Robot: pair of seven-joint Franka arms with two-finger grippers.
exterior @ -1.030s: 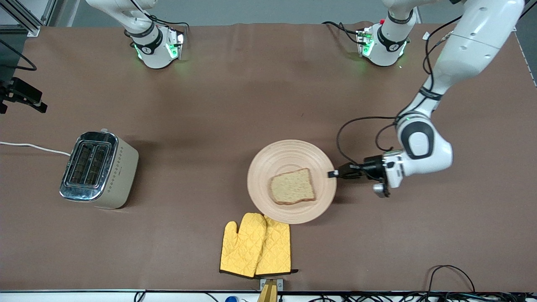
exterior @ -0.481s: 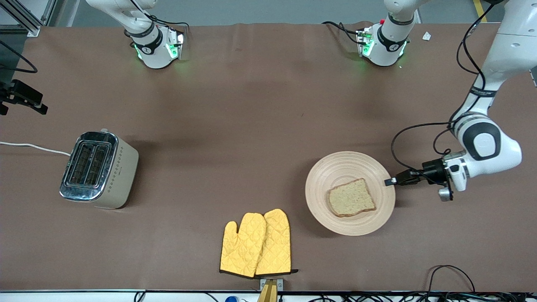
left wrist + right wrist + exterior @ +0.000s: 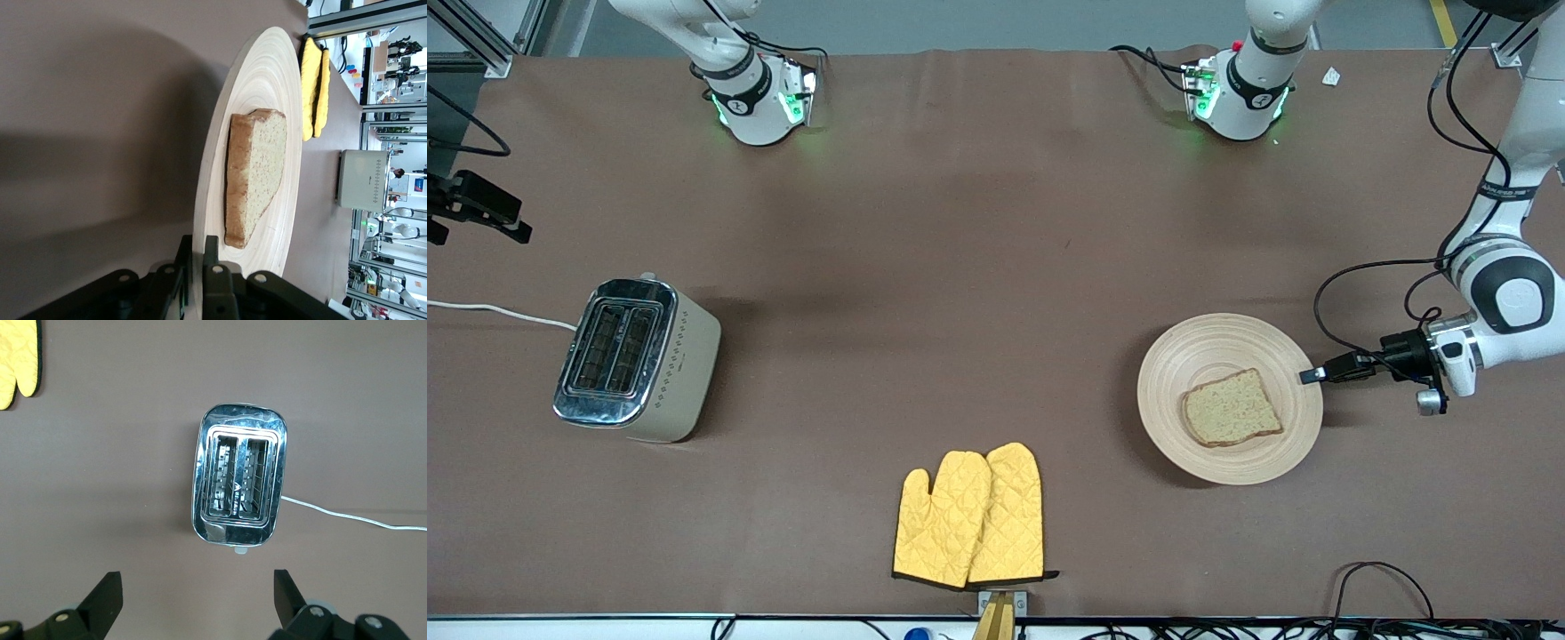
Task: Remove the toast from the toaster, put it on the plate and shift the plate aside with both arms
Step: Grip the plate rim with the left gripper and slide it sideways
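The pale wooden plate (image 3: 1209,356) lies on the brown table toward the left arm's end. The toast (image 3: 1232,408) lies flat on it. My left gripper (image 3: 1312,375) is shut on the plate's rim at the edge toward the left arm's end. In the left wrist view its fingers (image 3: 199,243) clamp the rim of the plate (image 3: 267,87), with the toast (image 3: 257,167) just past them. My right gripper (image 3: 195,580) is open and empty, high above the toaster (image 3: 239,480). It is at the left edge of the front view.
The silver toaster (image 3: 636,360), slots empty, stands toward the right arm's end with a white cord. A pair of yellow mitts (image 3: 969,516) lies near the table's front edge. Black cables trail beside the left wrist.
My left gripper has pulled the plate with the toast on it toward the left arm's end of the table, away from the mitts. The toaster and mitts have not moved.
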